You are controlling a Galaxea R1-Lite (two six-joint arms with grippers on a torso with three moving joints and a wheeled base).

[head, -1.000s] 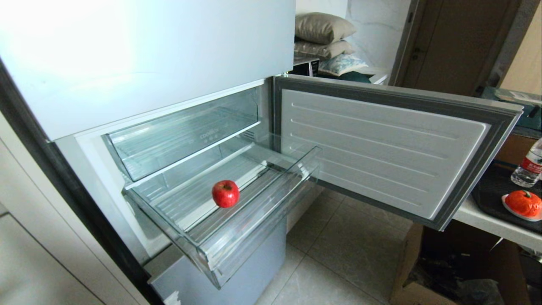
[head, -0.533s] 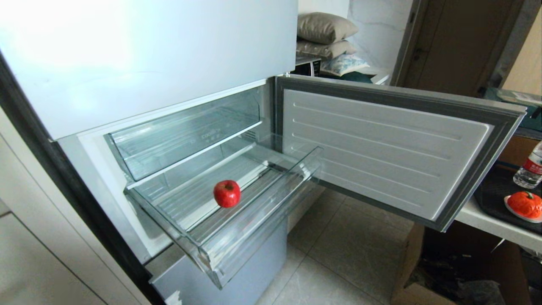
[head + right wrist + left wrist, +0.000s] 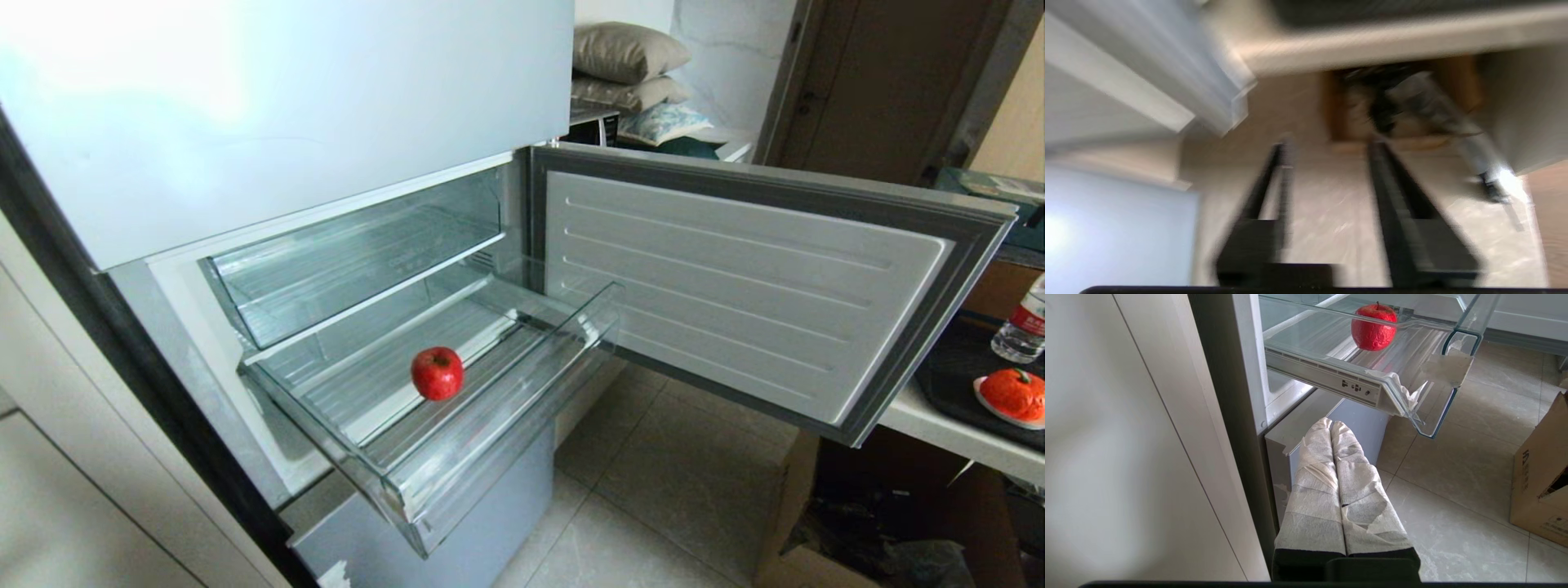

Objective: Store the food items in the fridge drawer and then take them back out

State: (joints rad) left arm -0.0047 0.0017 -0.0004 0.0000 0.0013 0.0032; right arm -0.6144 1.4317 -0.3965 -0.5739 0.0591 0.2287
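While the red toy fruit (image 3: 437,373) already sits centre-left in the pulled-out fridge drawer (image 3: 490,445), the pumpkin-like ball (image 3: 1012,392) waits on the counter (image 3: 922,420) at far right; left hand (image 3: 1332,426) pressed together below the drawer, right hand (image 3: 1327,151) apart, empty.

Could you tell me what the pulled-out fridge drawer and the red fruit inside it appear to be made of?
The fridge drawer looks like clear, glossy hard plastic: see-through walls, ribbed floor. The red fruit seems a toy, perhaps foam or painted plastic: its skin looks shiny and wrinkled.
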